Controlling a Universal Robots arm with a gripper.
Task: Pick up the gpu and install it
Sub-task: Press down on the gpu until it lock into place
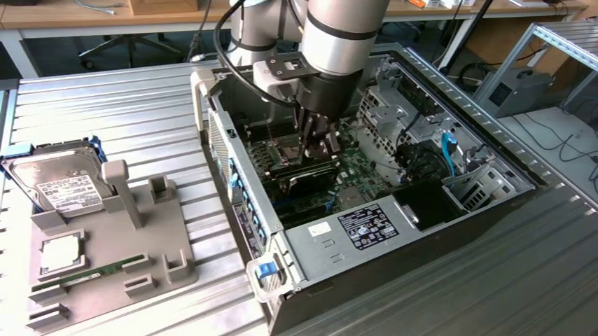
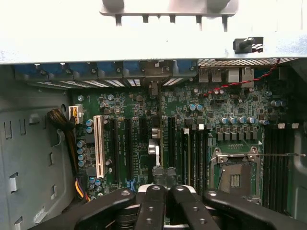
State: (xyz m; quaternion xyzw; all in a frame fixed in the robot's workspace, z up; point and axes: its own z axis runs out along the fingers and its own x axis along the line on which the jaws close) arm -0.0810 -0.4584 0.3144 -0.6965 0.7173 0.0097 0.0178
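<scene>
Green board with a thin edge, the gpu (image 2: 157, 139) stands on edge in a motherboard slot, at the centre of the exterior view inside the open case (image 1: 280, 231). The gripper (image 2: 162, 188) is clenched just over its top edge; a pinch cannot be confirmed. The gpu looks light, stiff and fragile, best held by the board edges or bracket. The black label (image 1: 374, 226) is unreadable.

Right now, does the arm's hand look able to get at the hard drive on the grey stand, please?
Probably not yet: the hand is down inside the computer case, shut on the gpu. The hard drive itself stands uncovered outside.
</scene>
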